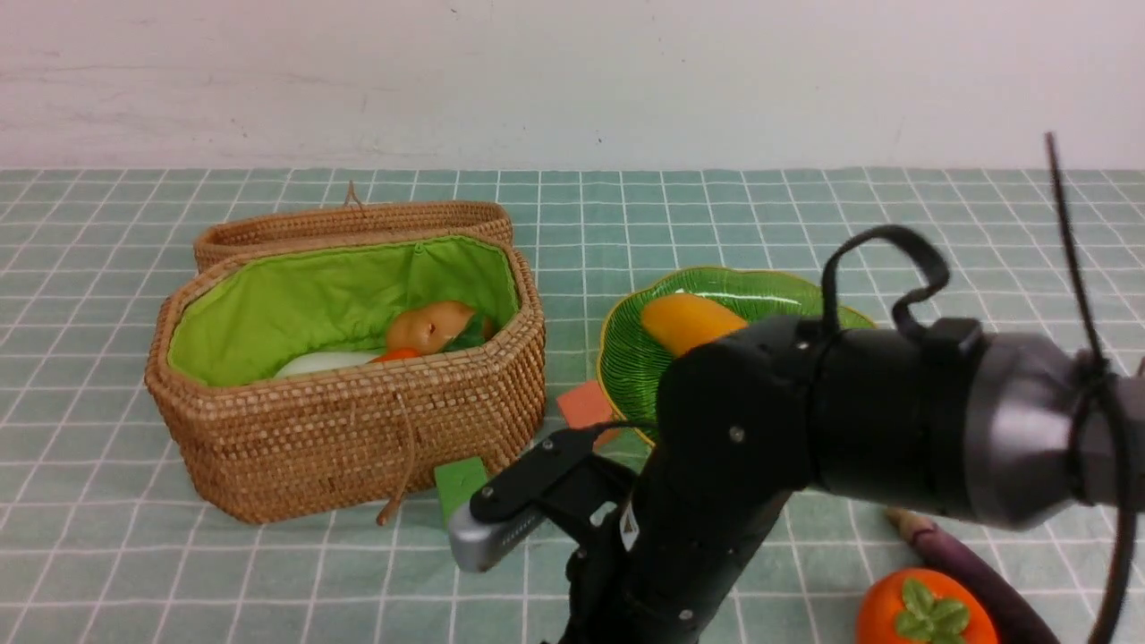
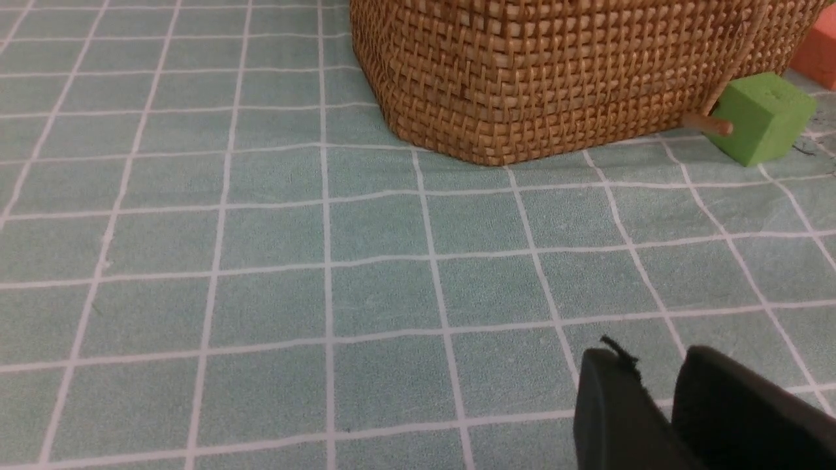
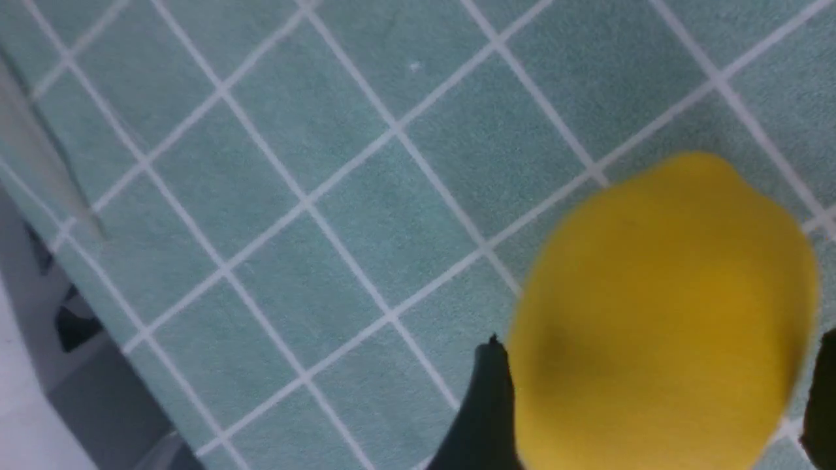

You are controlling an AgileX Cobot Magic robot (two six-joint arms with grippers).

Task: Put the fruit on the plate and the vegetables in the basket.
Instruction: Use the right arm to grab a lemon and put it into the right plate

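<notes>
Leaving the large green-lined wicker basket at left, you're bringing fruit to the translucent green ribbed glass plate beside it. The glossy yellow toy lemon is between your wide-spread right fingers; I can't tell whether they grip it. Next: with it firmly gripped, carry it farther out to the plate. Left fingers sit nearly together, empty.
</notes>
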